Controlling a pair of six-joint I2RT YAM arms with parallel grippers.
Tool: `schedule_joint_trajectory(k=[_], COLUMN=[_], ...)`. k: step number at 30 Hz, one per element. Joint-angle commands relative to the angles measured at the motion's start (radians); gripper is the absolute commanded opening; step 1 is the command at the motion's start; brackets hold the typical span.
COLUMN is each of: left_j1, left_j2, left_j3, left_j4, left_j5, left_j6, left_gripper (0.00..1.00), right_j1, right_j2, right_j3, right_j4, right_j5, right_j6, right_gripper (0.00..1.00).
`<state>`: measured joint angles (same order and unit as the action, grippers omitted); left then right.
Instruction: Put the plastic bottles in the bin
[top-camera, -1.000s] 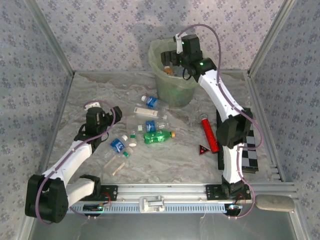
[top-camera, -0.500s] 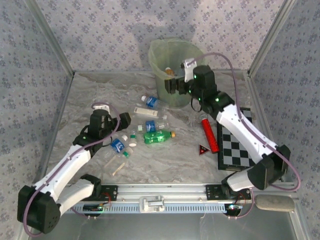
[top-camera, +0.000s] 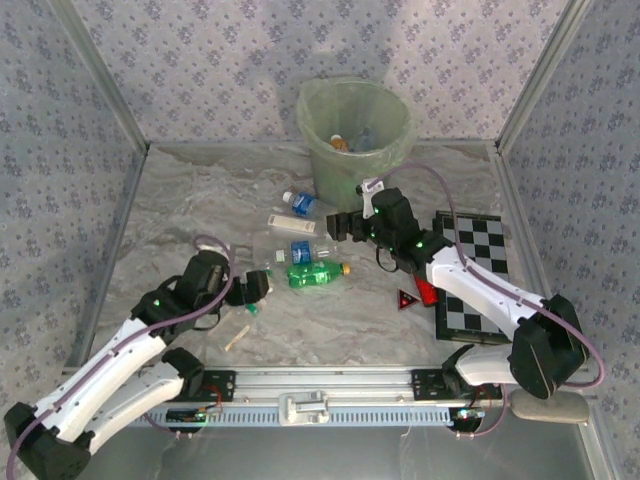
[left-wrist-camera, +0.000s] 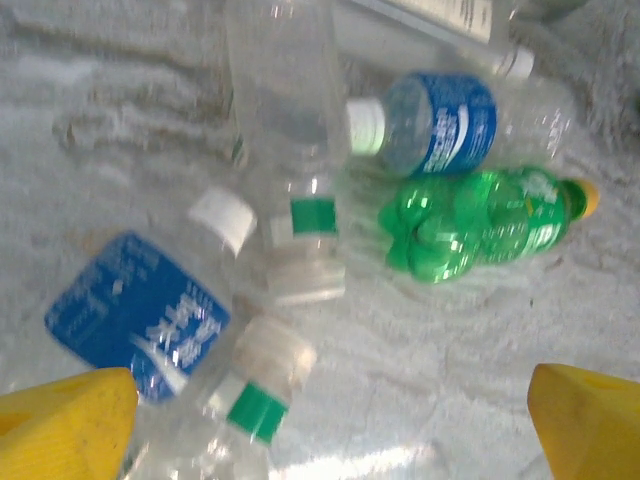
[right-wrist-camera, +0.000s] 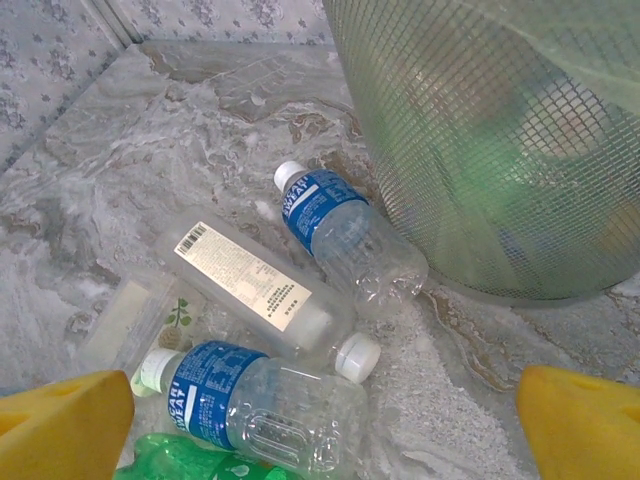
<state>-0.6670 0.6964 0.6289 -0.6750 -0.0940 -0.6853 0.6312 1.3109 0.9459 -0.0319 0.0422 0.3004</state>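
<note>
Gaping wide, the left pincer (top-camera: 258, 286) is hovering at nine o'clock of the green soda bottle (top-camera: 315, 273); the right pincer (top-camera: 340, 226), equally apart, is hovering at six o'clock of the bin (top-camera: 342, 172).

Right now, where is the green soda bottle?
In the top view the green bottle lies on its side mid-table, orange cap pointing right, just nearer the arms than a blue-labelled bottle and well short of the bin.

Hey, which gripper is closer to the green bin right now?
Right. The right gripper sits just in front of the bin, near its base; the left gripper is farther off, toward the near left.
</note>
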Motion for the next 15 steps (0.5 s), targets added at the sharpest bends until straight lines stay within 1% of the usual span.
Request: schedule_joint_trajectory(k=[1, 3, 5, 8, 15], left_j1=[-0.040, -0.056, -0.086, -0.095, -0.111], left_j2=[-0.029, -0.034, -0.029, 0.005, 0.054], left_j3=[-0.023, -0.028, -0.037, -0.054, -0.101], left_j4=[-0.178, -0.230, -0.237, -0.251, -0.235], left_j5=[-0.048, -0.074, -0.100, -0.123, -0.110], left_j6=[-0.092, -0.107, -0.129, -0.174, -0.218], left_gripper=[1.00, 1.00, 1.00, 1.00, 1.00], right_j1=[0.006, 0.008, 0.008, 0.007, 0.009], right_j2=[0.002, 0.013, 0.026, 0.042, 0.040], right_j3=[0.004, 0.013, 0.021, 0.031, 0.025], right_j4=[0.054, 0.058, 0.061, 0.055, 0.047], right_j5=[0.028, 0.027, 0.028, 0.023, 0.043], right_j6=[0.034, 0.031, 0.031, 0.031, 0.029], right_gripper=[1.00, 1.00, 1.00, 1.00, 1.00])
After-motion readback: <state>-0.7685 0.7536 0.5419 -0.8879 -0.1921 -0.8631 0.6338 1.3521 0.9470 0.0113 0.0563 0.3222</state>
